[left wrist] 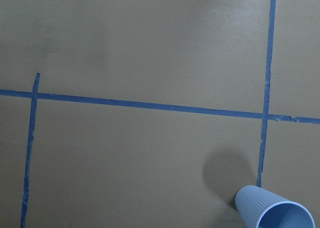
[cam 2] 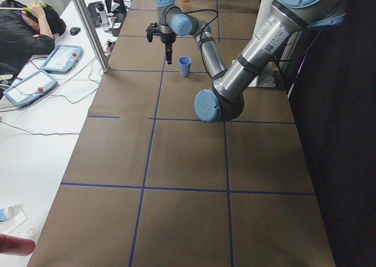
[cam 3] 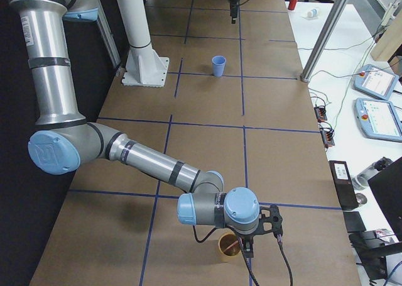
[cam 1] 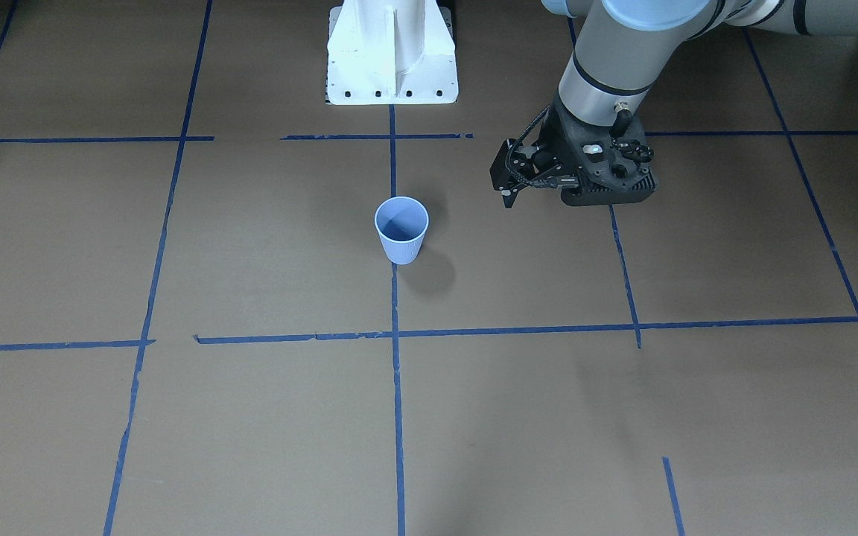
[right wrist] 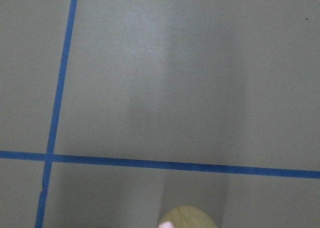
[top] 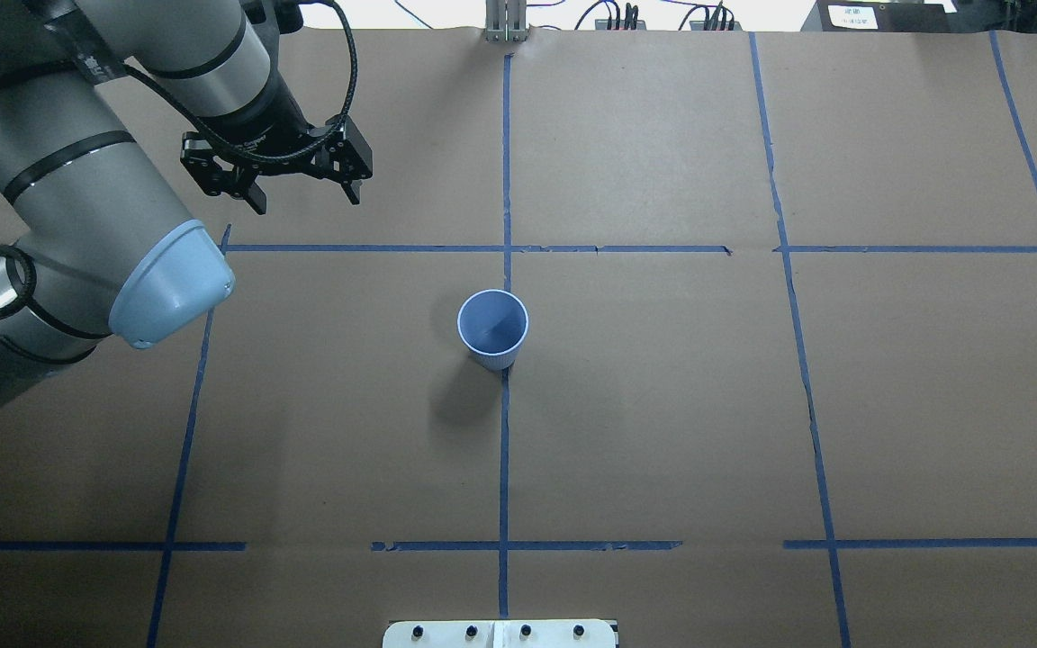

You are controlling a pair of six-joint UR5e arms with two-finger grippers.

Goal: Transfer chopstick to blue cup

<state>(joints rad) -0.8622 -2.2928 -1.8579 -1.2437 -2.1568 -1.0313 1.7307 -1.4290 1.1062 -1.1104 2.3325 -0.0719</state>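
The blue cup (top: 492, 328) stands upright and empty at the table's middle, on a blue tape line; it also shows as the blue cup (cam 1: 401, 231) and, at the lower right corner, the blue cup (left wrist: 272, 213). My left gripper (top: 305, 198) hangs open and empty beyond the cup, off to its left. My right gripper (cam 3: 249, 248) reaches down at a tan cup (cam 3: 227, 247) near the table's end; it is open. A pale pink tip (right wrist: 165, 225) at the tan cup's rim (right wrist: 189, 217) may be the chopstick; otherwise it is hidden.
The white robot base (cam 1: 392, 52) stands at the table's edge. Blue tape lines (top: 504, 450) grid the brown paper. A person (cam 2: 23, 26) sits at a side desk with tablets (cam 2: 61, 57). Pendants (cam 3: 377, 82) and cables lie on the other side desk.
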